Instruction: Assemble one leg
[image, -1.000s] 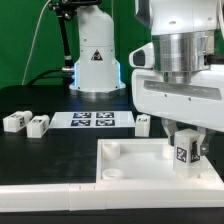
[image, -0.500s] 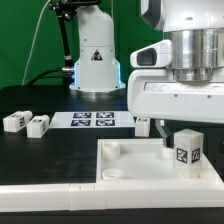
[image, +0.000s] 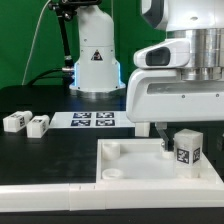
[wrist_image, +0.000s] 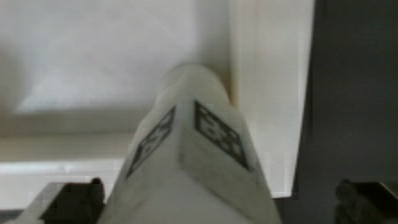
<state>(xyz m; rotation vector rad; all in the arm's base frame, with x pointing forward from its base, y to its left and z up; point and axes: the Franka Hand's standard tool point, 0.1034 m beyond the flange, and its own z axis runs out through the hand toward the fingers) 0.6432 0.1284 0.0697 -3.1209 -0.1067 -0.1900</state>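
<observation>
The fingers (image: 184, 142) are standing wide around 1 leg (image: 186, 151) on the panel (image: 130, 166), lower right; apparently seating it.

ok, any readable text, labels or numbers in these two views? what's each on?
No words or numbers can be read.
Robot base: a triangular warning sign, its symbol too small to read.
Marker board: black-and-white square tags, patterns only.
Leg on the panel: square tag, no text.
Two loose legs: tags too small to read.
</observation>
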